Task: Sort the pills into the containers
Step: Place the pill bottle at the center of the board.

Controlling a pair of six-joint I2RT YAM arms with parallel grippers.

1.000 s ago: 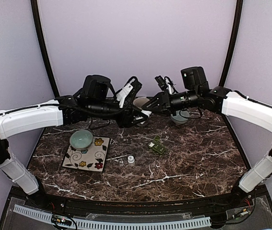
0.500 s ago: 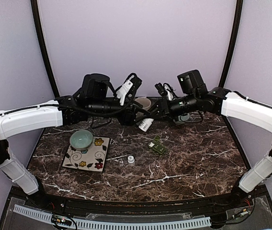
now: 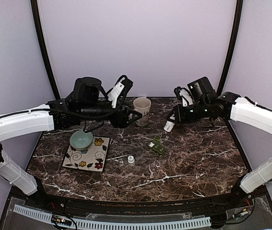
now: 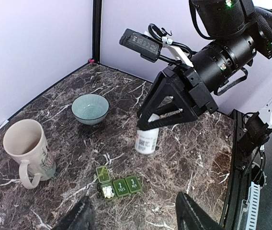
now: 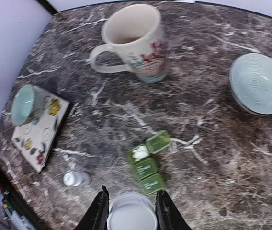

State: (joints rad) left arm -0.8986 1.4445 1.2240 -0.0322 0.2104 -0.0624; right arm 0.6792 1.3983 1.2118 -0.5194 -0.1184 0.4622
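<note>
Your arms have drawn apart: the left tool (image 4: 135, 211) now stands open, empty, while the right tool (image 5: 131, 211) grips the white bottle (image 3: 168, 125). The green pill box (image 3: 158, 146) lies mid-frame on the desk (image 3: 198, 163), one lid up.

Even, soft light, faint shadows; right wrist view slightly blurry.

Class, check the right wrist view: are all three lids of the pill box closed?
No, the end lid of the pill box stands open, with white pills showing in that compartment.
</note>
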